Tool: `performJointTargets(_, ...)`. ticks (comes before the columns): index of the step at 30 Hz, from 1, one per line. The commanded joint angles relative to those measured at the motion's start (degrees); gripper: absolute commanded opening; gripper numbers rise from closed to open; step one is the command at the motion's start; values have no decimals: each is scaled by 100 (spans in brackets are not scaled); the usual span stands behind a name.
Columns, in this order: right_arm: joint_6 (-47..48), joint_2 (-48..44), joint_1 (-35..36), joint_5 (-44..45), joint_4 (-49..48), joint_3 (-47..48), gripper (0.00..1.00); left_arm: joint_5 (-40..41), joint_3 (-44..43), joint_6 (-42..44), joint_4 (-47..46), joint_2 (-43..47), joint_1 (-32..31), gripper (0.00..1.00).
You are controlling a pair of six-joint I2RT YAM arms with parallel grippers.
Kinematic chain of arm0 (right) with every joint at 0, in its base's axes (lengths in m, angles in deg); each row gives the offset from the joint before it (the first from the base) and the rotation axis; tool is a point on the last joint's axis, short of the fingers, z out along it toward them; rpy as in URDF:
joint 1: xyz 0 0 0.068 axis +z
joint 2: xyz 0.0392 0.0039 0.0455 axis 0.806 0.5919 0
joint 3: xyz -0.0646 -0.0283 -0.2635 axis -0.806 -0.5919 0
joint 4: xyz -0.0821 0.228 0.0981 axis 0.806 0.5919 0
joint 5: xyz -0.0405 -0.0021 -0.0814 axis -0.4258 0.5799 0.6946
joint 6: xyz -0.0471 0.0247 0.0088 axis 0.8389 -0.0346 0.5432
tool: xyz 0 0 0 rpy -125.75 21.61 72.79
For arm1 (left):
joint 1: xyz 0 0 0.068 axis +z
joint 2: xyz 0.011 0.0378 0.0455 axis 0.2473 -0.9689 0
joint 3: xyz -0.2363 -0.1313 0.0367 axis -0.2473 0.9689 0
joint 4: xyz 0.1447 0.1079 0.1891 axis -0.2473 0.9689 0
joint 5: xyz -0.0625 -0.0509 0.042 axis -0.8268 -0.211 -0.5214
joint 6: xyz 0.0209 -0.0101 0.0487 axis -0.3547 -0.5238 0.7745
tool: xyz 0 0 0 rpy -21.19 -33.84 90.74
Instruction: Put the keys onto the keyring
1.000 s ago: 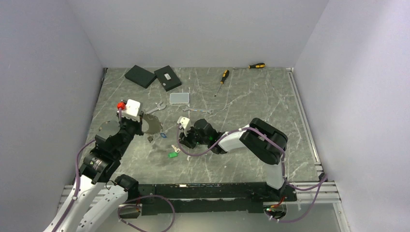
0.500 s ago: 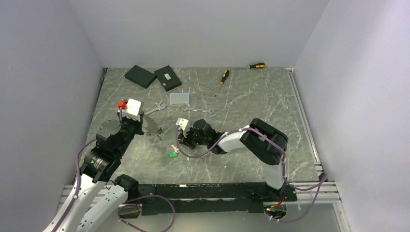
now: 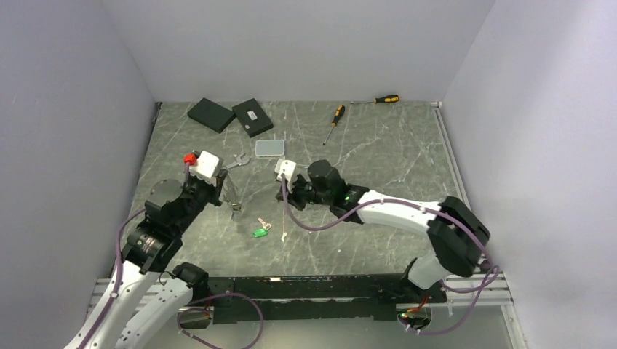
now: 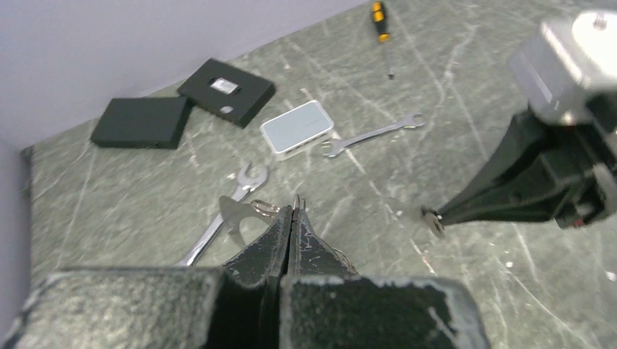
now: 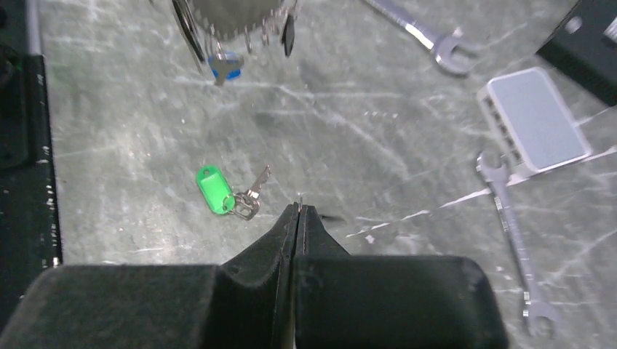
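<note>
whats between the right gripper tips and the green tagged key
Nothing. Only bare marbled tabletop separates the right gripper from the green-tagged key, clearest in the right wrist view.

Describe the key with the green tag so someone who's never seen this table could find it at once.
On the grey marble table, look toward the near edge, left of centre. The green-tagged key lies flat there by itself. It is a small silver key on a bright green tag, unlike the blue-headed key farther back.
</note>
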Motion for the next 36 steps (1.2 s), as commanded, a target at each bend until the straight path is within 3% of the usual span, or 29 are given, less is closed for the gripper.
performJointTargets(1, 291, -600, -65, -449, 690, 316, 0, -1328, -45, 36, -618, -153, 29, 0)
performJointTargets(5, 333, -899, -79, -738, 1288, 634, 0, -2416, -181, 2, -651, -505, 31, 0)
performJointTargets(11, 183, -1500, -105, -927, 1360, 773, 0, -3559, -241, -81, -754, -804, 41, 0)
performJointTargets(18, 67, -1726, -136, -897, 1808, 1082, 0, -3991, -277, -167, -839, -985, 47, 0)
performJointTargets(36, -739, -1504, -144, -1610, 1522, 1364, 0, -4379, -268, -174, -892, -1113, 47, 0)
